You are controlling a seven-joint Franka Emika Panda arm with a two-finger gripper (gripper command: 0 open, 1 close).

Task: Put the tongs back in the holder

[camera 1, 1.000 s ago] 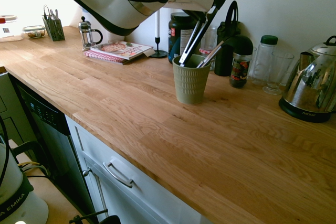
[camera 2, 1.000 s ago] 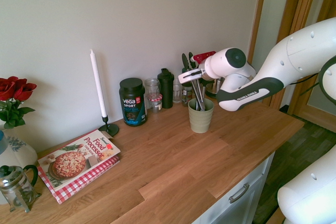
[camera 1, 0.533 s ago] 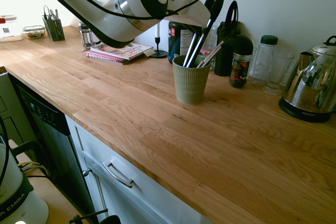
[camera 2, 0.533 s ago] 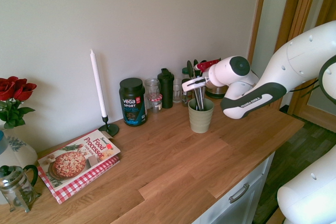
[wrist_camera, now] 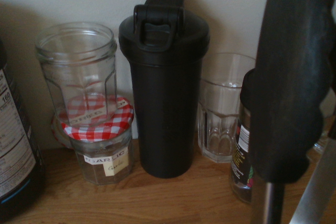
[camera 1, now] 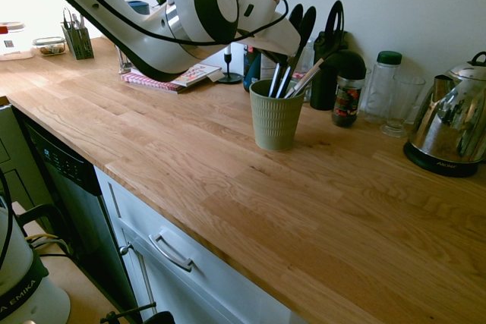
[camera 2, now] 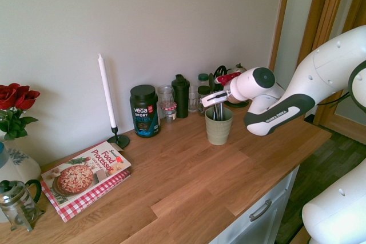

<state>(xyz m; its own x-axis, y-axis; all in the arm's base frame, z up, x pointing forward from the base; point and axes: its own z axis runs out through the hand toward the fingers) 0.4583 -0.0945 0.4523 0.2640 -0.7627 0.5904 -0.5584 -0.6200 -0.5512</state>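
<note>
The holder [camera 1: 275,119], an olive-green ribbed cup, stands on the wooden counter near the back wall and appears again in the second exterior view [camera 2: 218,128]. The tongs [camera 1: 279,80] stand in it with their silver arms inside and their black tips [camera 1: 301,19] sticking up above the rim. My gripper [camera 1: 284,57] is shut on the tongs just above the cup, also seen from the other side [camera 2: 209,100]. One black tong tip [wrist_camera: 294,77] fills the right of the wrist view. Other silver utensil handles lean in the same cup.
Behind the cup stand a black shaker bottle [camera 1: 328,62], a spice jar [camera 1: 347,96], clear glasses [camera 1: 401,104] and a steel kettle [camera 1: 452,123]. A white candle [camera 2: 106,92], a Vega tub [camera 2: 144,111] and a cookbook [camera 2: 86,174] sit further along.
My gripper has come down with the tongs, so their arms sit deeper in the green cup and the black tips are lower than a second ago.
</note>
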